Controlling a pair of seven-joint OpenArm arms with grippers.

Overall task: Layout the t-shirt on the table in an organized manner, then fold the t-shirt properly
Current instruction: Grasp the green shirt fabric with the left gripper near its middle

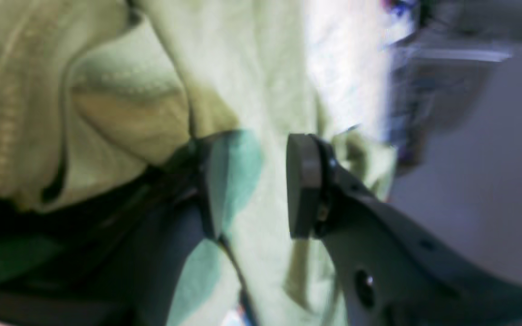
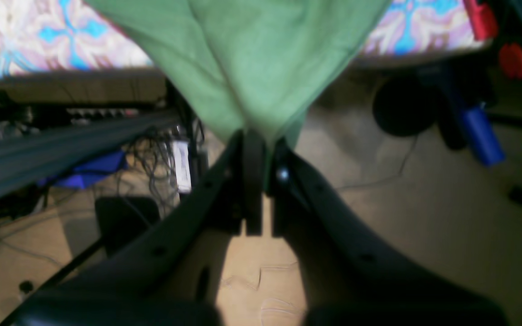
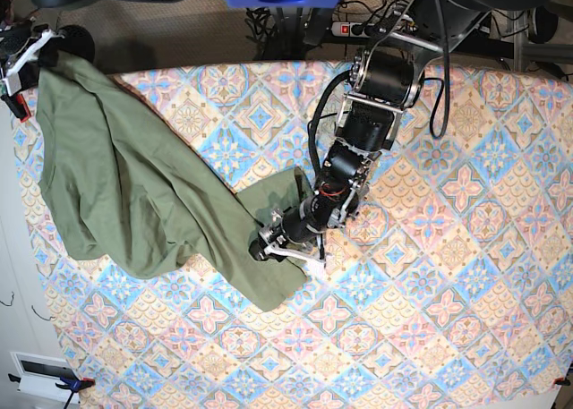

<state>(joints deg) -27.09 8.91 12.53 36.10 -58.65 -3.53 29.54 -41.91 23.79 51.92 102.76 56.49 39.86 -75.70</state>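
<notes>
Left wrist view: left pincer (image 1: 254, 185) stands partly open, pads either side of a fold of the t-shirt (image 1: 261, 81), no pinch yet; blurry. Right wrist view: right pincer (image 2: 261, 181) clamped tight on a bunched corner of the t-shirt (image 2: 252, 68), past the bench (image 2: 39, 40) edge. Base view: t-shirt (image 3: 134, 185) strung diagonally from the far-left corner to mid-bench (image 3: 448, 275), crumpled. Right pincer (image 3: 31, 55) grips the far-left end, left pincer (image 3: 291, 243) sits on the near end. Soft, light, wrinkly fabric; probably best taken by hem corners or shoulders.
</notes>
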